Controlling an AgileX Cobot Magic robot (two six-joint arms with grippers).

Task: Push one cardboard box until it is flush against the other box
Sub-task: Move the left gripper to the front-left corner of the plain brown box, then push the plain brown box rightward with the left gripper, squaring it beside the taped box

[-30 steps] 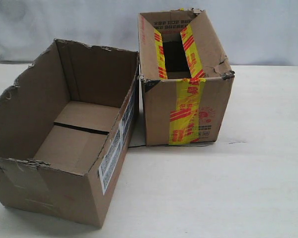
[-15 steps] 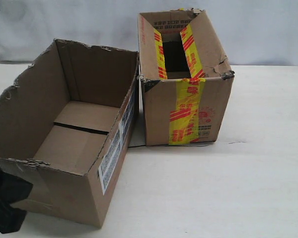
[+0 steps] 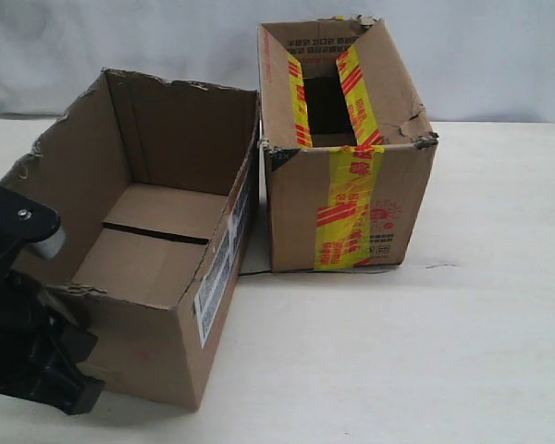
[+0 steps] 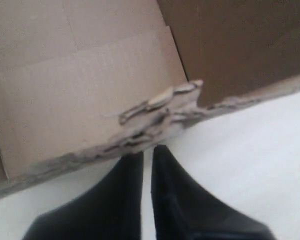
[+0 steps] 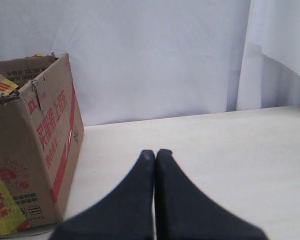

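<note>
— So, where is the left gripper [image 4: 147,150]?
— At the near side of the plain box [image 3: 139,250], with its tips right at the torn rim. I cannot tell whether they actually press on the cardboard. Its jaws are narrow, with only a thin slit between them, and they hold nothing.
— And the box itself?
— It is straight ahead of that gripper, open-topped, standing on the counter [image 3: 462,324]. It sits skewed. The corner farthest from the gripper is right up at the taped box [image 3: 296,213], while the side with the white label [image 3: 218,277] angles away. That leaves a wedge of bare counter between the two, so they are not flush.
— What about the taped box?
— It is beyond the plain box from the left gripper, upright and open on top. Yellow tape [image 3: 348,208] with red print runs down its front and into its inside, and its corners are torn.
— And the right gripper [image 5: 155,152]?
— Its jaws are pressed together and empty, low over the counter. The taped box stands ahead of it and off to one side, apart from the tips. Farther ahead hangs a white backdrop [image 5: 155,60].
</note>
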